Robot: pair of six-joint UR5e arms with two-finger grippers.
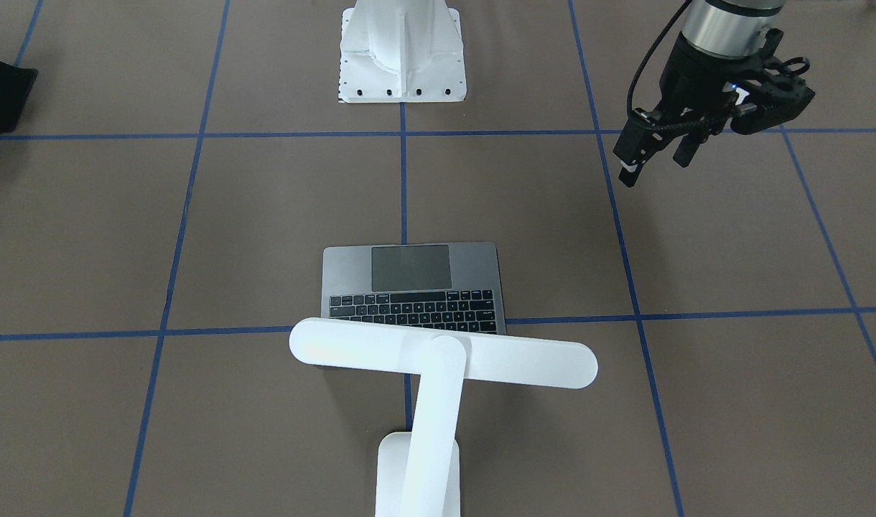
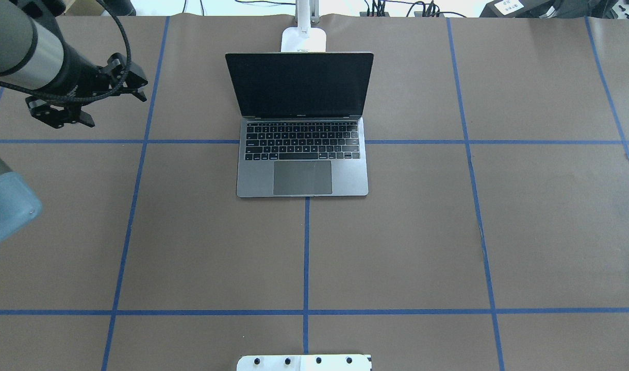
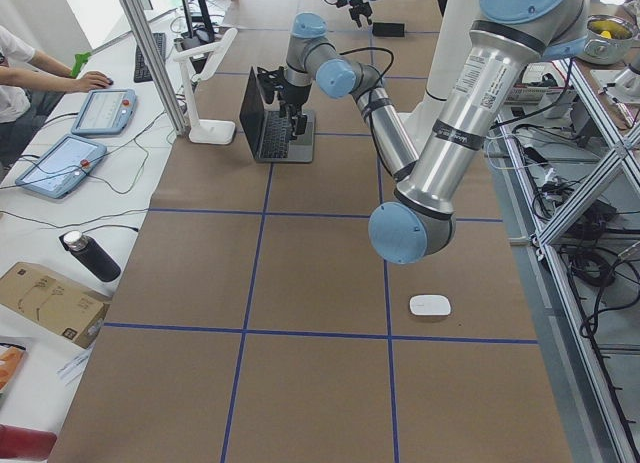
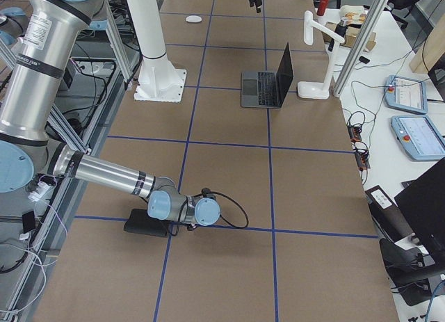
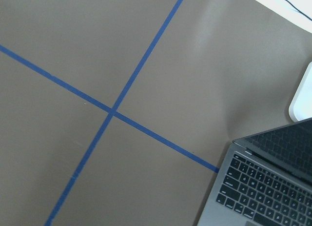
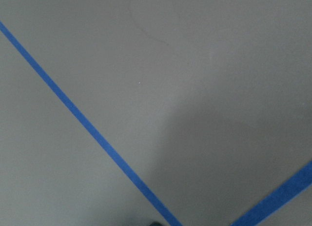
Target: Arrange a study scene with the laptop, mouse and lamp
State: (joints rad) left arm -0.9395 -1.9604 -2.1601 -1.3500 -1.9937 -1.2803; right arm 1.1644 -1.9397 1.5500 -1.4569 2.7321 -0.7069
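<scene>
The grey laptop (image 2: 301,165) stands open at the far middle of the table, also in the front view (image 1: 413,287). The white lamp (image 1: 438,359) stands behind it, head over the screen; its base (image 2: 304,40) shows overhead. The white mouse (image 3: 430,305) lies at the table's left end near the robot's side, also in the right side view (image 4: 193,19). My left gripper (image 1: 655,169) is open and empty, hanging above the table left of the laptop (image 2: 111,105). My right gripper (image 4: 207,212) is low by the black mat (image 4: 142,224); it is open.
The white robot pedestal (image 1: 402,64) is bolted at the near middle edge. The black mat (image 1: 3,93) lies at the table's right end. Operators' tablets and a bottle (image 3: 90,255) sit on the side bench beyond the table's far edge.
</scene>
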